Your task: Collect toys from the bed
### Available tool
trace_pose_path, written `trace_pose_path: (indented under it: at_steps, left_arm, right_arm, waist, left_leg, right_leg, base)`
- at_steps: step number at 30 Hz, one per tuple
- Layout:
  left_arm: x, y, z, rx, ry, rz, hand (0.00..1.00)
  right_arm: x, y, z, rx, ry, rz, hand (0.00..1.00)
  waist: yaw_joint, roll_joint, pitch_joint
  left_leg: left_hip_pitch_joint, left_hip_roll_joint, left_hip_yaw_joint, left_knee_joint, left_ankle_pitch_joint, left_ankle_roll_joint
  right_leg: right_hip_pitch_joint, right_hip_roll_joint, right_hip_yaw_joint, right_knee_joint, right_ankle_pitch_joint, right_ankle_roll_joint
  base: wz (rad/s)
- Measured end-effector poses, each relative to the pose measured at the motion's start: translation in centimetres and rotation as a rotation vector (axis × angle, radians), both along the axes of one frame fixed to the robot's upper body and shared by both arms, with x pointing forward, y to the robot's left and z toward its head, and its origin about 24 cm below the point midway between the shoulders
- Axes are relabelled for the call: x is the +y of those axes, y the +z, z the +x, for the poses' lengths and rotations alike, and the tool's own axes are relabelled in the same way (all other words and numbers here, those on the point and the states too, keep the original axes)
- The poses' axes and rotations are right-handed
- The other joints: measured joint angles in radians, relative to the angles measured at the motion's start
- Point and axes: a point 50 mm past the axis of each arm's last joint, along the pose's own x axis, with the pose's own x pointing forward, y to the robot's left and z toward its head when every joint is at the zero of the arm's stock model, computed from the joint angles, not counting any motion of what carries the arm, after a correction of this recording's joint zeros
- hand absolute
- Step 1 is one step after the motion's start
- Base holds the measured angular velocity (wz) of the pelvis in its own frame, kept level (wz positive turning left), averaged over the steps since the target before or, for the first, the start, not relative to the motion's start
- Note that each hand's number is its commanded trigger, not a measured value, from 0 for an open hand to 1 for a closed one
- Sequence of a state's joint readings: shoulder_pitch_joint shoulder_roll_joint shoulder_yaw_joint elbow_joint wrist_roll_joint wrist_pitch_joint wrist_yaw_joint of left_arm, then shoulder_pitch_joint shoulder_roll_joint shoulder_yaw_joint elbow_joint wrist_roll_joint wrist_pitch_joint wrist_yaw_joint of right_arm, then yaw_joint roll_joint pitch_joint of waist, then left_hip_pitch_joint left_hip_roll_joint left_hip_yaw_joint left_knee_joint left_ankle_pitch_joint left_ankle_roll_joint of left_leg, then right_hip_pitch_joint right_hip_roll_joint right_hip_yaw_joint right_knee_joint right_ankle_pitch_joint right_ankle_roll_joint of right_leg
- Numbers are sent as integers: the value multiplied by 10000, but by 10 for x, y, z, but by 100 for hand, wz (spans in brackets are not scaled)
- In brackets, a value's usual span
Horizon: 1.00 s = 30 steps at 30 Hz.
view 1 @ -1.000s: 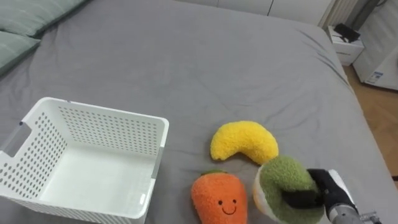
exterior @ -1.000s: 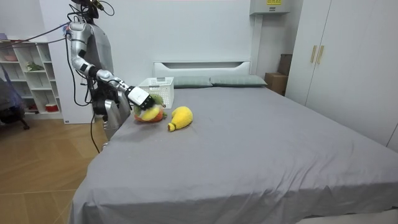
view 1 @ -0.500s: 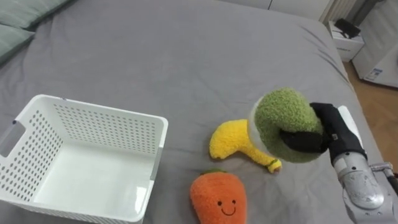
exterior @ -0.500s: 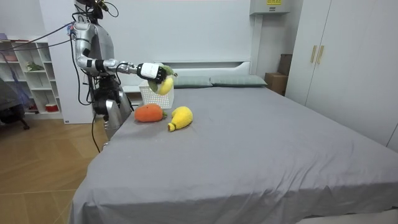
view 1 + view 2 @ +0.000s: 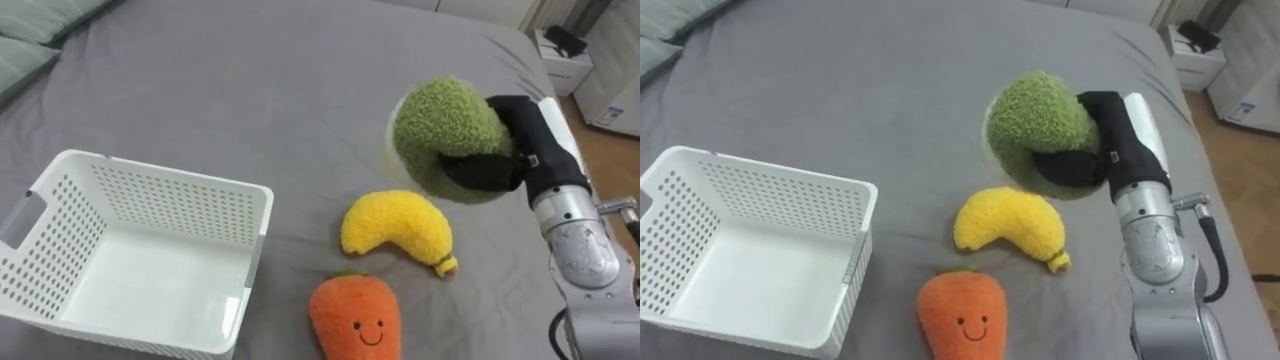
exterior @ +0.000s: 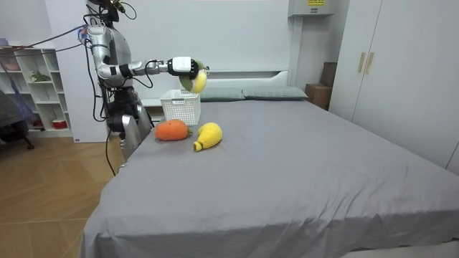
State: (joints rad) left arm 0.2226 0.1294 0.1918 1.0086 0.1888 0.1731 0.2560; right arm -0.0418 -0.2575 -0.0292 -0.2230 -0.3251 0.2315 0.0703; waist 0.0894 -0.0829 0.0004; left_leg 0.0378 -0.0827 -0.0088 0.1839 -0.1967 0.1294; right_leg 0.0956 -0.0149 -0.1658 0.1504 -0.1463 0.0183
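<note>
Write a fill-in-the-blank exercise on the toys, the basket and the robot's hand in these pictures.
1. The right hand is shut on the ____ plush toy, holding it in the air above the bed.
2. The white basket on the bed is ____ inside.
3. The smiling plush carrot lies nearer the robot than the ____ plush banana.

Missing words: green; empty; yellow.

Right hand (image 5: 522, 140) sheathed in black with a white back plate; forearm cased in silver, dark cable attached.
</note>
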Motion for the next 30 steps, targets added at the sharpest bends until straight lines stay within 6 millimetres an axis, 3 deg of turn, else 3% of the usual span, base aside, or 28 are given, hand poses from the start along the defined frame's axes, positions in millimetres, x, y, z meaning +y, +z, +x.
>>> trace_pose_path:
  at_steps: [4, 9, 14, 16, 21, 25, 30]
  left_arm:
    - [-1, -2, -9, 389, 33, -23, 0]
    - [-3, -4, -9, 535, -106, -89, 0]
    - [-6, -5, -7, 687, -475, -183, 0]
    - [-7, -5, -6, 728, -536, -189, 0]
    - [-7, -4, 4, 545, -667, -170, 0]
    - [-6, -4, 9, 490, -701, -140, 0]
    - [-5, -2, 18, 341, -867, -72, 0]
  right_arm:
    - [27, 15, 9, -413, 1181, -360, 100]
    - [46, 23, 17, -631, 1999, -478, 100]
    - [77, 30, 24, -697, 3170, -584, 100]
    - [88, 29, 27, -617, 3563, -514, 100]
    - [99, 20, 32, -119, 3921, -574, 100]
    - [112, 14, 36, 164, 4286, -601, 100]
    - [131, -5, 41, 1039, 4814, -1118, 100]
  waist:
    - [47, -43, 5]
    - [727, -305, 36]
    - [1132, -345, 64]
    - [1197, -367, 79]
    - [1823, -433, 122]
    - [2005, -473, 133]
    - [2490, -534, 151]
  left_leg:
    - [-11, -8, -98, 27, 3, -4]
    - [-183, -51, -360, 150, 2, -7]
    - [-324, -150, -721, 224, 18, 0]
    - [-371, -182, -825, 226, 71, 8]
    - [-496, -269, -1077, 310, 117, 12]
    - [-648, -322, -1235, 376, 141, -1]
    - [-709, -356, -1350, 419, 182, 5]
  right_leg:
    - [29, -2, -103, -5, -1, 1]
    - [17, -25, -406, -11, 4, 1]
    - [21, -66, -578, -19, 2, 4]
    - [18, -99, -696, -27, 2, 5]
    - [13, -140, -752, -155, 4, 12]
    - [-59, -160, -994, -174, -1, 21]
    - [-83, -200, -1190, -176, 1, 27]
  base:
    - [7]
    - [15]
    - [19]
    - [22]
    - [14]
    - [13]
    - [8]
